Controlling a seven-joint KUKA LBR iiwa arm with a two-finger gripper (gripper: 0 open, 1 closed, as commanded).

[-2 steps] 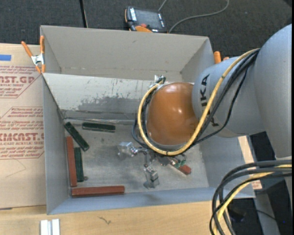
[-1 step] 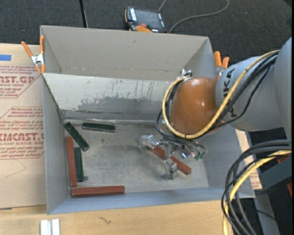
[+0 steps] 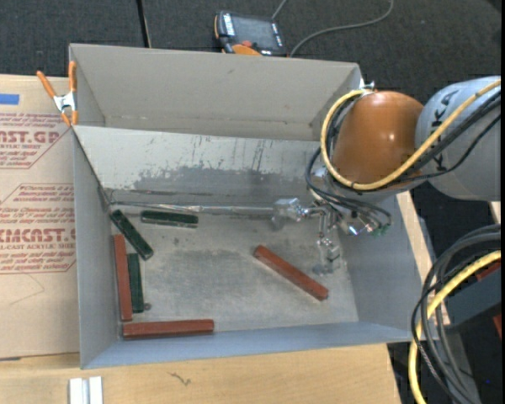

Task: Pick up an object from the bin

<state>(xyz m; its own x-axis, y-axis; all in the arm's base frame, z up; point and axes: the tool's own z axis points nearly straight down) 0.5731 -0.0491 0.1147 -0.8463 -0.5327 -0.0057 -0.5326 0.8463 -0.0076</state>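
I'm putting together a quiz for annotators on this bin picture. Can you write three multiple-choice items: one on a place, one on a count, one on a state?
1. Where does the gripper hang?
A. over the left corner of the bin
B. over the bin's right part, by the right end of the slanted red-brown bar
C. outside the bin

2. How many red-brown bars lie in the bin?
A. one
B. two
C. three

3. How does the slanted red-brown bar lie?
A. flat on the floor, apart from the other bars
B. standing on end
C. stacked on another bar

Answers:
1 B, since the gripper's tip is just above that bar's right end.
2 C, counting the slanted one, the left-wall bar and the front-wall bar.
3 A, as its whole length rests on bare floor.
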